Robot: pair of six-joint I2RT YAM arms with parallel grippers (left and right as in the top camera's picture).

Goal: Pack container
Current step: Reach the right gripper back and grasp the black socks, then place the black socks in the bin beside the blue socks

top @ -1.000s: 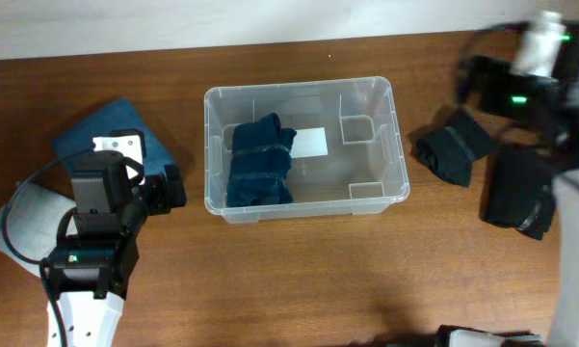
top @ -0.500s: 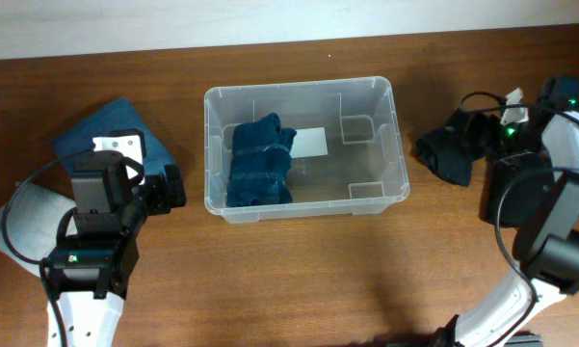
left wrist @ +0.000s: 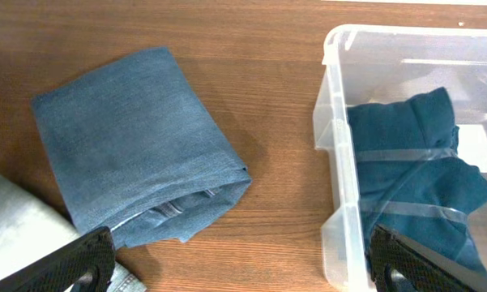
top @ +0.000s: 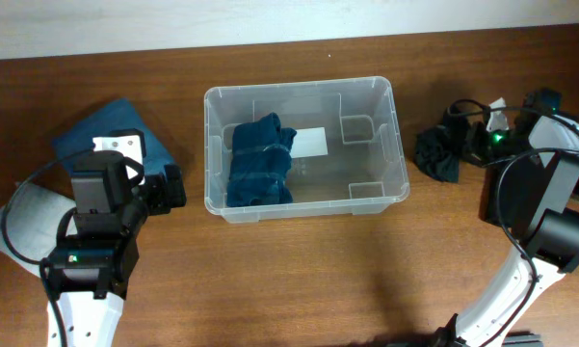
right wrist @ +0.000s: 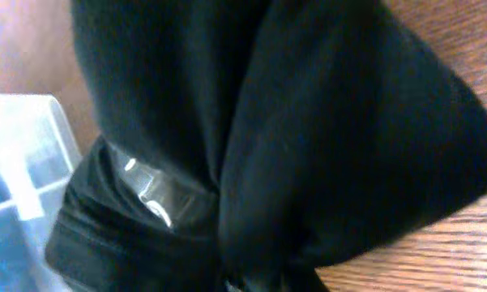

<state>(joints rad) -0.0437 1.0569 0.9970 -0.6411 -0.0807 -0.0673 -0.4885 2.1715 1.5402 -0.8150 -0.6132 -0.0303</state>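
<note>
The clear container [top: 397, 145] stands mid-table with a taped dark teal garment [top: 260, 162] lying in its left half. To its right lies a black taped cloth bundle [top: 441, 154]. My right gripper [top: 469, 145] is at the bundle's right side, shut on its cloth. In the right wrist view the black bundle [right wrist: 292, 122] fills the frame and hides the fingers, with the container's corner [right wrist: 20, 138] at the left. My left gripper [top: 170, 188] hangs open left of the container [left wrist: 334, 122], over bare wood, its fingertips [left wrist: 65, 264] wide apart.
A folded blue denim piece [top: 101, 130] and a pale grey cloth [top: 14, 226] lie at the left, under and behind the left arm. Another black garment [top: 511, 198] lies at the far right. The denim [left wrist: 130, 146] sits just ahead of the left fingers.
The right arm swung from the back right down onto the black bundle and its gripper closed on the cloth. The left arm has not moved.
</note>
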